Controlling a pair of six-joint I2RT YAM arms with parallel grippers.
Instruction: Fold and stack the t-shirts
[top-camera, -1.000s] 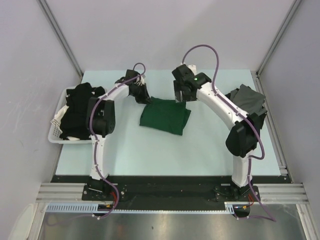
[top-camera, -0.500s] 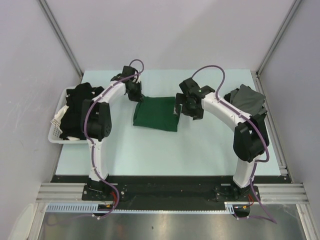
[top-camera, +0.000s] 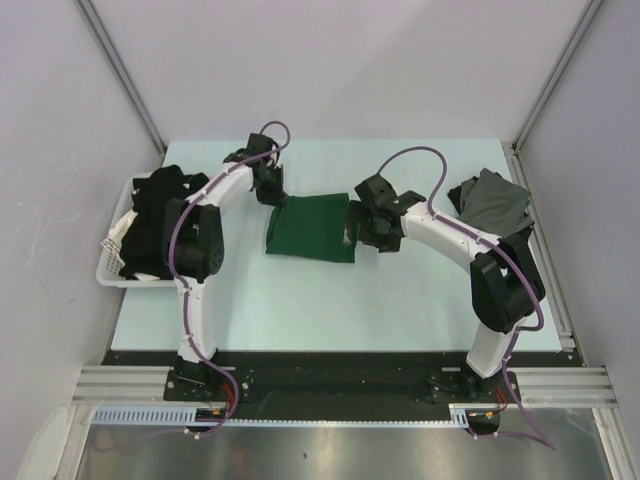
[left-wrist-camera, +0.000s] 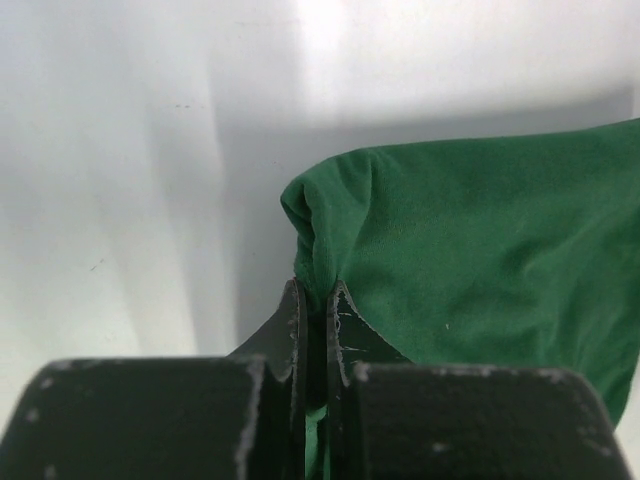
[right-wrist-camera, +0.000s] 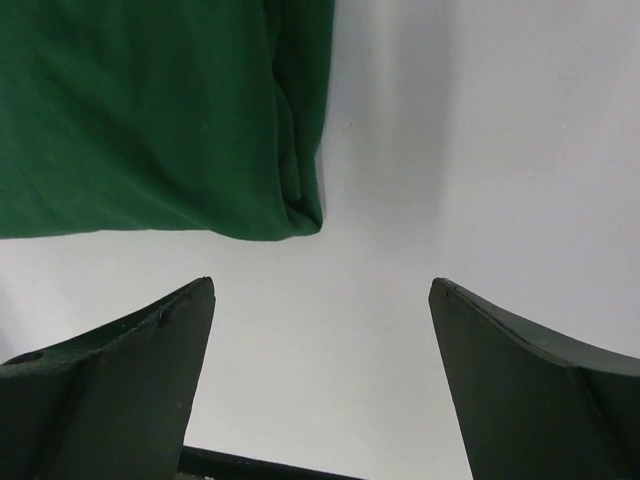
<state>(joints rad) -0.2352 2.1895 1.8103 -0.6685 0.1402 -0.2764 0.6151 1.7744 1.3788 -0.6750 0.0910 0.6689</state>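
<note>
"Top external view first: where's the dark green t-shirt (top-camera: 312, 230)?"

"Folded flat mid-table, its long axis running left to right, between the two arms. The left gripper (top-camera: 272, 192) is pinched tight on its far left corner."

"And the right gripper (top-camera: 352, 228)?"

"Fingers spread wide, holding nothing, just beside the shirt's right edge. In its wrist camera a corner of the cloth sits ahead and left of the gap, not between the fingers."

"So the right arm is nearer that edge?"

"Yes. I'd judge it must shift toward the cloth before closing. The grey t-shirt (top-camera: 490, 203) lies well apart, far right."
</note>
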